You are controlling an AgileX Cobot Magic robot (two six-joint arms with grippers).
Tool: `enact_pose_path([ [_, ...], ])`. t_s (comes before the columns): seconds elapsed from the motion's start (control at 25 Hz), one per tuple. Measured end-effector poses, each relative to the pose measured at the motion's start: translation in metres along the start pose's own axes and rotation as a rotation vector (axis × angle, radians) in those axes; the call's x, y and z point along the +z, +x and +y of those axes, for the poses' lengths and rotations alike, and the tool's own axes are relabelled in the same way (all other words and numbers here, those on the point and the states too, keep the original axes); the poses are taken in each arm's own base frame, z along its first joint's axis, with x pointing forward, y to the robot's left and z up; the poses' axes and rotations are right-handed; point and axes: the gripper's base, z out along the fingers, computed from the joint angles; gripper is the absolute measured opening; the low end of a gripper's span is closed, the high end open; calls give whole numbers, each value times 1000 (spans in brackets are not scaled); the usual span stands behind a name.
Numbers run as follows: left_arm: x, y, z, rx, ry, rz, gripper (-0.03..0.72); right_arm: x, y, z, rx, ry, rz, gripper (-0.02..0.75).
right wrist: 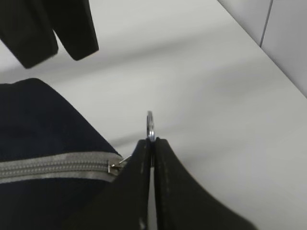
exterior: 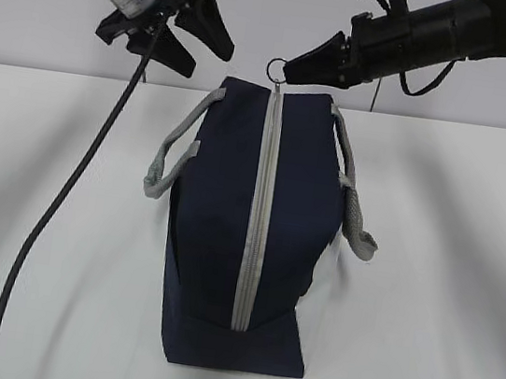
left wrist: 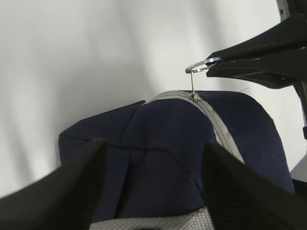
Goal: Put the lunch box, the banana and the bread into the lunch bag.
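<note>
The navy lunch bag (exterior: 219, 232) stands on the white table with its grey zipper (exterior: 257, 218) shut along the top. My right gripper (exterior: 291, 70) is shut on the metal ring pull (exterior: 277, 68) at the bag's far end; the ring also shows in the right wrist view (right wrist: 150, 125) and the left wrist view (left wrist: 195, 68). My left gripper (exterior: 201, 58) is open and empty, hovering above the bag's far left corner over a grey handle (left wrist: 153, 221). The lunch box, the banana and the bread are out of view.
Two grey webbing handles (exterior: 168, 154) (exterior: 354, 208) hang down the bag's sides. A black cable (exterior: 63, 201) hangs from the left arm down to the table. A white wall stands behind the table.
</note>
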Motion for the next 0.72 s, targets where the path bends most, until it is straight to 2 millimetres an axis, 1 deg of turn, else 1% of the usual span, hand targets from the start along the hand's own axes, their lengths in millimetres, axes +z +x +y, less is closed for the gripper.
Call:
enact_pose_path([
  [0.08,5,1,1,-14,2,27,439,0,0,0,-2,0,5,0],
  [0.28,7,3,-2,-40,11,47,439,0,1,0,-5,-2,13,0],
  [0.56,22,10,-26,1,31,71,432,0,2,0,-9,-1,19,0],
  [0.64,24,10,-27,5,26,76,393,0,2,0,-9,-1,19,0],
  [0.72,27,10,-24,6,13,80,299,0,2,0,-10,-1,21,0],
])
